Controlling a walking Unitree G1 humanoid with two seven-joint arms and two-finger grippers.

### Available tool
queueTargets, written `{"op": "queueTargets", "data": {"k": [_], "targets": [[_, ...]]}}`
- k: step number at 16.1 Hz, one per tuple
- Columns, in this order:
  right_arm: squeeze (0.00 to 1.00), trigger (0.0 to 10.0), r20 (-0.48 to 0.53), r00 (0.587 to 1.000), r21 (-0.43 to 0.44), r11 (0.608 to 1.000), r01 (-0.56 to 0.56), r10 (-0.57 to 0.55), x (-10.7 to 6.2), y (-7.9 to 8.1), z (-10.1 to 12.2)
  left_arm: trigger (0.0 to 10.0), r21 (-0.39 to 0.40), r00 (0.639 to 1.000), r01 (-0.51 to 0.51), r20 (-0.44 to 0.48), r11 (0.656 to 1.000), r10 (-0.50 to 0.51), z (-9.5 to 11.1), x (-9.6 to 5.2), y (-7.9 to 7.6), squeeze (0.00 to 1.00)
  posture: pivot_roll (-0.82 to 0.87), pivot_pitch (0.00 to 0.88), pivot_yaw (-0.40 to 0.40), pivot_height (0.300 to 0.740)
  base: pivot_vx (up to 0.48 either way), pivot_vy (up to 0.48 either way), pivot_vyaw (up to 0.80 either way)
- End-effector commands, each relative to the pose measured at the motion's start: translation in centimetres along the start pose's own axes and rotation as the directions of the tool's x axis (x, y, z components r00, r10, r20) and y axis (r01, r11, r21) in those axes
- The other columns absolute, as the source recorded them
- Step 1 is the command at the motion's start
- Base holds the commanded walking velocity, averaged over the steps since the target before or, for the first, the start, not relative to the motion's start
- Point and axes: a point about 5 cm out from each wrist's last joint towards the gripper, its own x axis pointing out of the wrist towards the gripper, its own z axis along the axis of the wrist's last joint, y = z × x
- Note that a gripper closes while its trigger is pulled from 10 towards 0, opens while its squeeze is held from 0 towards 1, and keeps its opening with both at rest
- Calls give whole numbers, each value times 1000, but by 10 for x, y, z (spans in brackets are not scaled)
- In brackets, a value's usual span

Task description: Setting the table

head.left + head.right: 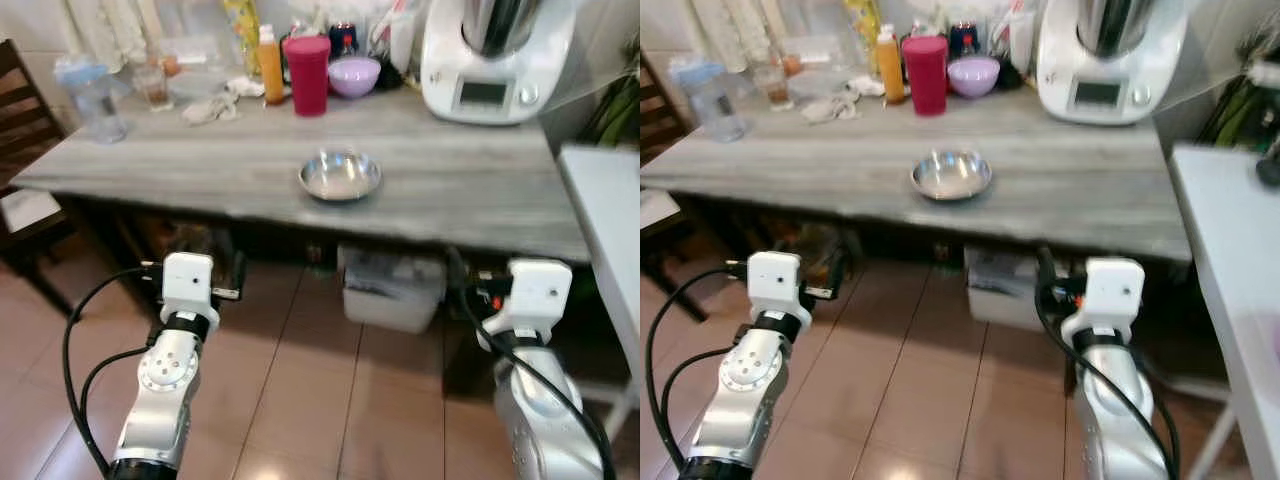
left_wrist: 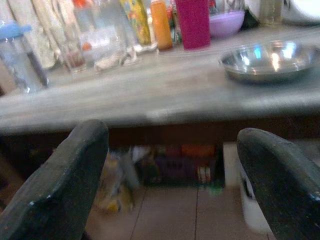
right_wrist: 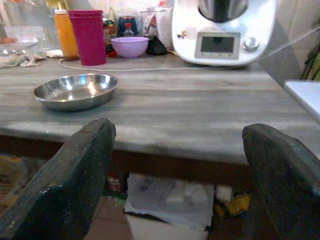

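1. The left tool [image 2: 170, 175] hangs empty just short of and above the bench's front edge [image 1: 200, 195], its two black fingers [image 2: 65, 185] spread wide apart. I judge it is held high and back so that it can pass over the edge without striking it.
2. Far ahead of the left tool and off to its outer side, a clear jug with a blue lid [image 1: 92, 95] and a glass [image 1: 155, 85] stand near the back corner, with a crumpled cloth [image 1: 212, 108] beside them. They look parked out of the eating area.
3. Ahead of the left tool and towards the right one, the steel bowl [image 1: 340, 175] sits alone on bare grey wood, close to the front edge. It is the one piece already laid, and the easiest to reach from either side.
4. Beyond the bowl, an orange bottle [image 1: 270, 65], a red cup [image 1: 307, 72] and a purple bowl [image 1: 354, 75] crowd the back; a white cord [image 3: 150, 67] runs along the bench in front of them.
5. The right tool [image 3: 177, 170] also waits just short of and above the edge with fingers [image 3: 70, 180] parted, holding nothing. Straight ahead of it lies open bench, then the white kitchen machine [image 1: 490, 60] at the back.
6. To the right tool's outer side a white surface [image 1: 610, 220] stands close, so sideways room there looks tight; under the bench a white bin [image 1: 393, 290] sits between the tools.
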Motion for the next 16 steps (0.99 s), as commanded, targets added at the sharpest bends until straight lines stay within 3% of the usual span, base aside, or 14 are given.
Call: {"op": "queueTargets", "data": {"k": [1,8,11,16], "targets": [[0,10000,-3,1000,2,1000,11,-11,-1,-3,-1,10000,10,1000,3,3,1000,-3,1,1,0,0,-307,43,69,740,-307,0,0],[0,10000,-7,1000,-6,1000,16,-16,0,-4,-2,10000,8,1000,11,7,1000,-11,0,1,-3,0,-310,47,61,740,-299,0,0],[0,10000,-6,1000,-9,1000,14,-14,0,-4,-1,10000,-43,998,57,17,997,-56,1,2,-6,0,-312,51,64,740,0,0,0],[0,10000,-10,1000,-16,1000,14,-14,0,-3,-2,10000,-42,996,82,34,996,-81,6,5,-11,0,-313,53,65,740,0,0,0]]}}
